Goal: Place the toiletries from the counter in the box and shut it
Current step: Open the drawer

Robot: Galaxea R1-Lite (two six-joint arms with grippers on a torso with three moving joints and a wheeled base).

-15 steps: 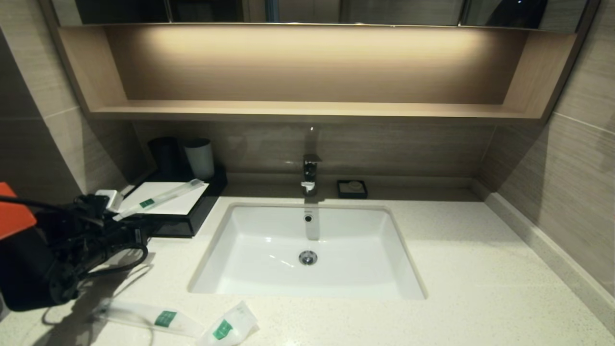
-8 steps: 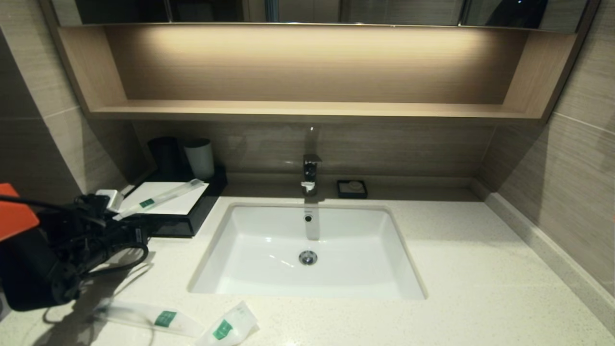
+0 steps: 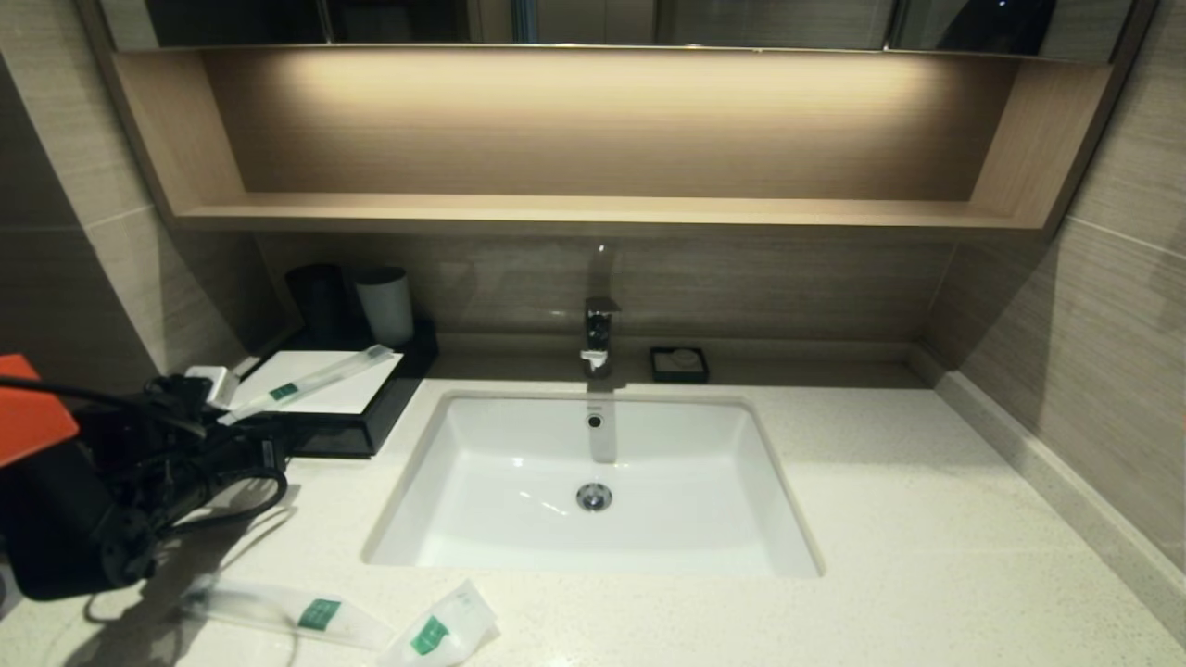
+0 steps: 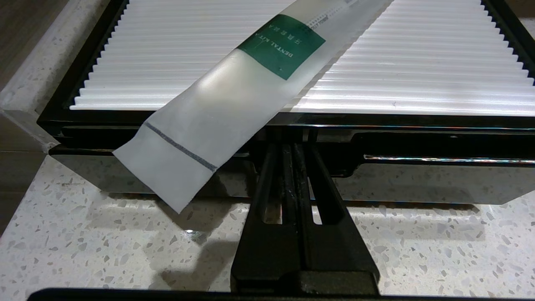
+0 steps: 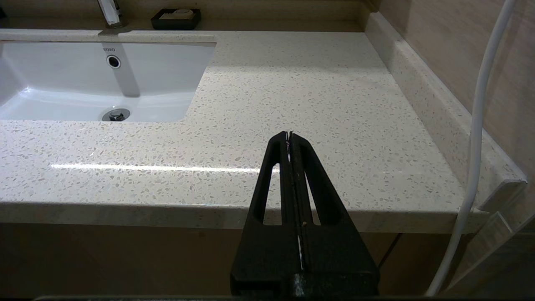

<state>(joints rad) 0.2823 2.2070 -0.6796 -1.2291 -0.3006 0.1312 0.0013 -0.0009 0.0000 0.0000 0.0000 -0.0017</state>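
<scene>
The black box (image 3: 371,421) with a white ribbed top (image 4: 418,62) stands at the counter's (image 3: 927,519) back left. One long frosted sachet (image 3: 306,380) with a green label lies slantwise on that top, and its end (image 4: 184,146) overhangs the front edge. Another long sachet (image 3: 287,611) and a short wide one (image 3: 440,630) lie on the counter by its front edge. My left gripper (image 3: 274,452) is shut, its tips (image 4: 292,144) reaching into the dark recess in the box's glossy front (image 4: 418,184). My right gripper (image 5: 289,136) is shut and empty above the counter's front right edge.
A white sink (image 3: 593,482) fills the middle, with a faucet (image 3: 598,333) and a small black soap dish (image 3: 679,364) behind it. A dark cup (image 3: 320,296) and a white cup (image 3: 384,306) stand on the back part of the box, behind its white top. A white cable (image 5: 480,125) hangs by the right wall.
</scene>
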